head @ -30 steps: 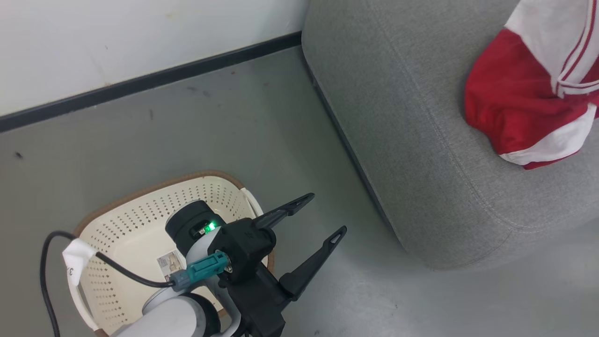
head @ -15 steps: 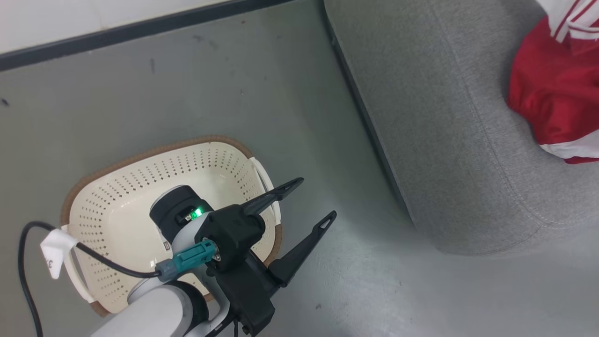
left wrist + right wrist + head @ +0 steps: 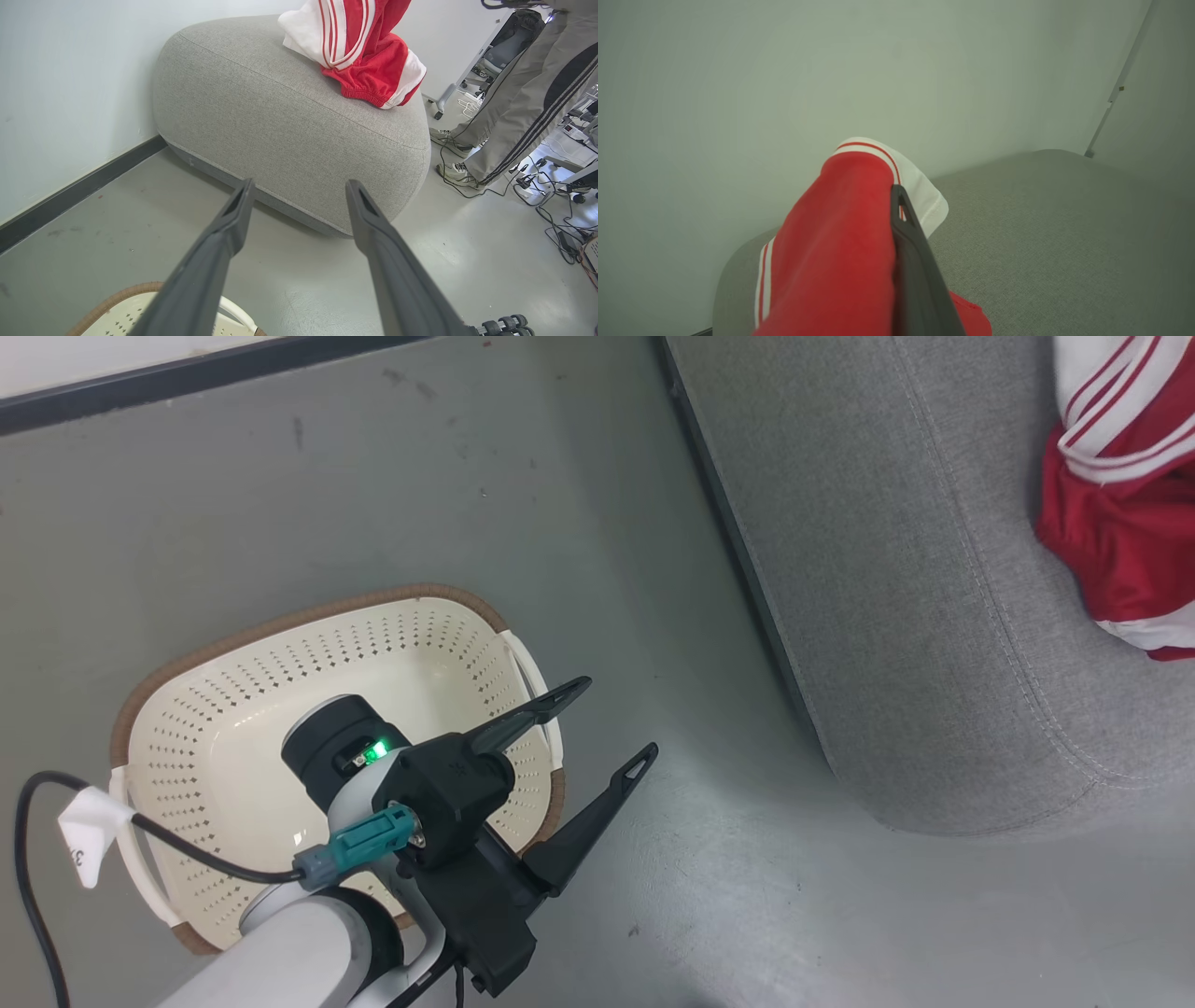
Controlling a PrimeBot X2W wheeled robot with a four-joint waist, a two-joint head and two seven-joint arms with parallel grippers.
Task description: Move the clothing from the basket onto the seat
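The cream basket (image 3: pixel 233 709) with a brown rim stands on the floor at the lower left of the head view, and the part of its inside that shows is bare plastic. My left gripper (image 3: pixel 619 716) hangs open over the basket's right rim, holding nothing. In the left wrist view its fingers (image 3: pixel 383 252) point toward the grey seat (image 3: pixel 280 116). The red and white clothing (image 3: pixel 369 60) hangs down onto the seat's top. My right gripper (image 3: pixel 894 196) is shut on the clothing (image 3: pixel 840 242) above the seat (image 3: pixel 1041 224), and the cloth hides one finger.
A white wall with a dark skirting (image 3: pixel 187 373) runs behind the basket. Bare grey floor (image 3: pixel 747 896) separates the basket and the seat (image 3: pixel 887 569). A person's legs (image 3: pixel 523 102) stand beyond the seat, among cables (image 3: pixel 551 219) and chair bases.
The head camera has tilted, so the picture has shifted and the basket shows more fully. My left gripper stays open over the basket's right rim.
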